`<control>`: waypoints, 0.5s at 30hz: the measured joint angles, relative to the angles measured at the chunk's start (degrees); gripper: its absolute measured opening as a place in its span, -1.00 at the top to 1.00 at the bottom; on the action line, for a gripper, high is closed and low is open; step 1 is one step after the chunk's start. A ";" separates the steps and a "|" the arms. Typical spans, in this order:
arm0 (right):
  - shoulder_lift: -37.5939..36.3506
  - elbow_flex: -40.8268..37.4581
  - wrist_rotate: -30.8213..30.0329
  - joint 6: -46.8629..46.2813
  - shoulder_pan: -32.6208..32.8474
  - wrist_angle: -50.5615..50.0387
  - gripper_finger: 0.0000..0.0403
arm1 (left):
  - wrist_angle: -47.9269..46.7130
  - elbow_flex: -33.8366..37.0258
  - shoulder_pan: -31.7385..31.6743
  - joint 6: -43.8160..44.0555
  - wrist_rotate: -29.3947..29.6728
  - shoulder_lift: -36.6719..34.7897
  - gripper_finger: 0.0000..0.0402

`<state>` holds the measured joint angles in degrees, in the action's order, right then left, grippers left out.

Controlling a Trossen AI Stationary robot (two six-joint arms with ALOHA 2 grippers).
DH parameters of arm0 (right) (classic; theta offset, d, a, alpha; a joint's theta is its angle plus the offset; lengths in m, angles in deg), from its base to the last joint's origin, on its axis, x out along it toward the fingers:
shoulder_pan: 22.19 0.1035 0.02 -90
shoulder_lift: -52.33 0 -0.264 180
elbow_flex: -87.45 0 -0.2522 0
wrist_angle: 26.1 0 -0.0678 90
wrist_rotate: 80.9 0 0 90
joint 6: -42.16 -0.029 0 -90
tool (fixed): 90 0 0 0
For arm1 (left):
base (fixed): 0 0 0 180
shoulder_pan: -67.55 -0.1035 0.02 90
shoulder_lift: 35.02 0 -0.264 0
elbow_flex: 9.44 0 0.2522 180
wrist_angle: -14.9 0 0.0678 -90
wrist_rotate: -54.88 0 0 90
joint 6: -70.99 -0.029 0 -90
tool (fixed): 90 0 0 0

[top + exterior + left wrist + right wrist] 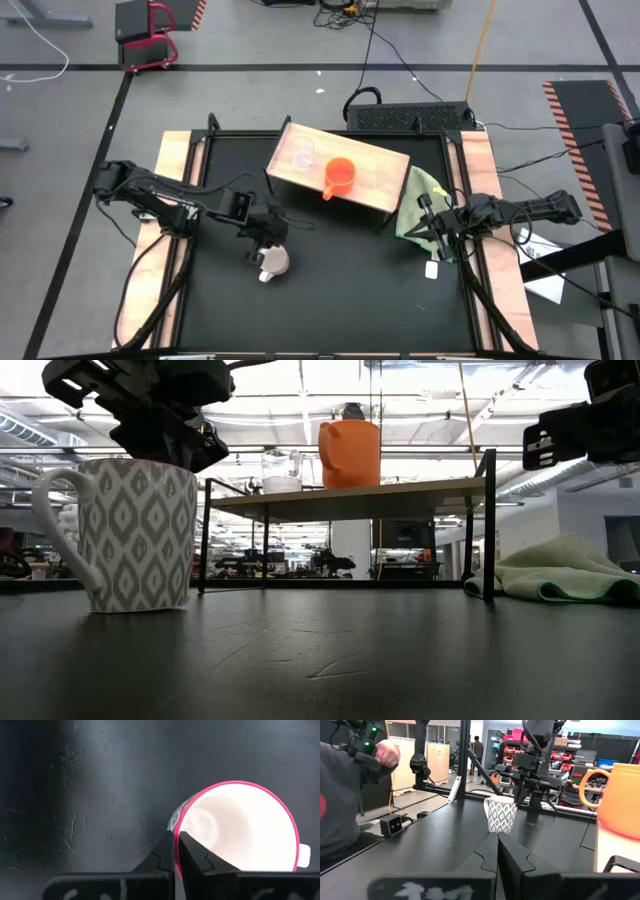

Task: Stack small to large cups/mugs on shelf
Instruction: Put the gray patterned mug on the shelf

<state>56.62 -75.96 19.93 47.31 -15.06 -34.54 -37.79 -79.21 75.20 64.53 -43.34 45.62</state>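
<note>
Patterned mug upright before shelf

We are in a large industrial robotics lab or workshop. Beyond the black table we see a grey concrete floor marked with black lines and hazard-striped tape, with cables trailing across it. The low view shows a high ceiling with strip lights, and the right wrist view shows red storage bins, crates and a person standing far off.
</note>
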 joint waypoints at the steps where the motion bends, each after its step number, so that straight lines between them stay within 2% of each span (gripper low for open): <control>1: 0.00 0.00 0.01 0.02 0.24 0.00 1.00 | -0.35 0.01 -0.11 -0.55 -0.47 -0.40 0.97; 10: 0.00 -0.01 0.00 0.00 2.04 0.00 1.00 | -2.12 0.33 -2.35 -3.92 -0.39 -7.71 0.98; 15: 0.02 0.01 0.00 0.04 2.39 -0.02 1.00 | -1.50 3.66 -5.35 -4.89 -2.69 -13.47 0.98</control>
<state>56.64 -75.95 19.93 47.35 -12.67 -34.56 -39.29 -75.55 69.86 59.65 -46.03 32.15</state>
